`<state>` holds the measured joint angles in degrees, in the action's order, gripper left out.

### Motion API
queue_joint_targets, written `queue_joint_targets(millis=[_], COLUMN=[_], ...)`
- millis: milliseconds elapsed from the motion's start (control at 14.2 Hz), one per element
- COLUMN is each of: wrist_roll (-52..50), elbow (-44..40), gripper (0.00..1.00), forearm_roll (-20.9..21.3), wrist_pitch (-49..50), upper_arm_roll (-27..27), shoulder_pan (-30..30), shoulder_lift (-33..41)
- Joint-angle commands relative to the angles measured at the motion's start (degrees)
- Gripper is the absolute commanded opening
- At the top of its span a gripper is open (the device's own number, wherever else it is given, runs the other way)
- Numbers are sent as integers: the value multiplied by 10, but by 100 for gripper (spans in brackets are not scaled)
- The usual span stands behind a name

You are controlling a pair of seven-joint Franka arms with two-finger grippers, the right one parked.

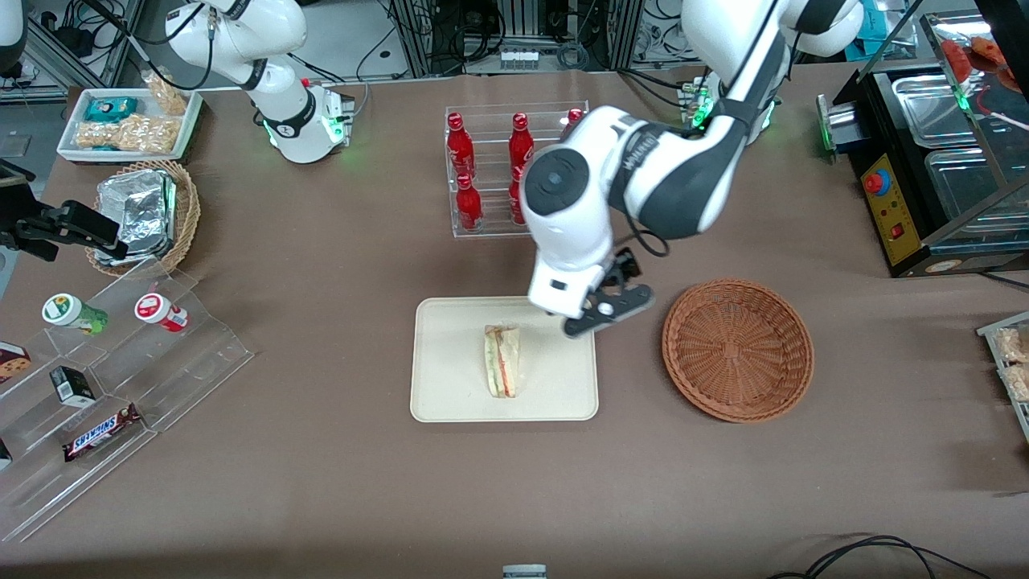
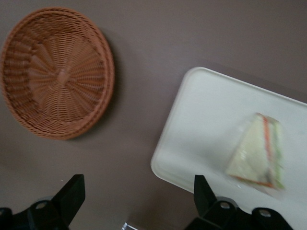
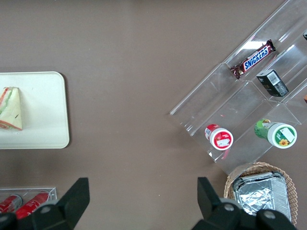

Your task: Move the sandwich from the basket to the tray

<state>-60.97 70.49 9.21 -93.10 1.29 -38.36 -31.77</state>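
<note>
Two black fingers (image 2: 72, 191) of the left arm's hand (image 1: 599, 315) stand wide apart with nothing between them; the hand is released and hangs above the tray's corner nearest the basket, over the gap of bare worktop (image 1: 321, 450) between the two. Just below and beside it lies the tray (image 1: 450, 386), a flat cream plastic rectangle with rounded corners and a low rim. On its smooth surface, near the middle, rests the sandwich (image 1: 502, 359): a triangular wedge of pale bread in clear wrap, with red, orange and green filling showing as thin stripes along its cut face. It lies flat, apart from the rim and apart from the hand. Toward the working arm's end of the worktop sits the basket (image 1: 737, 349), round, wide and shallow, of reddish-brown wicker whose ribs fan out from a central hub; nothing lies in it. The worktop itself is covered in a plain matte brown sheet. Farther from the front camera than the tray, a clear acrylic rack holds red bottles (image 1: 460, 145).
</note>
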Motion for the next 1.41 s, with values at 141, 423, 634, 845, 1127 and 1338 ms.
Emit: queue_joint_targets(millis=[141,423,634,845,1127,1338], wrist_roll=[57,152,183,183,187,215], elbow=[136,155,151,156,163,163], gripper=[100,100,100,100,100,100], forearm_roll=[-37,-63,-65,-67,-57,-57], wrist_pitch=[-56,-34,5,14,24,26], upper_arm_roll=[75,123,127,127,74,46], shoulder_pan=[-5,-6,-6,-4,73,134], shoulder_lift=[86,120,145,170,187,196])
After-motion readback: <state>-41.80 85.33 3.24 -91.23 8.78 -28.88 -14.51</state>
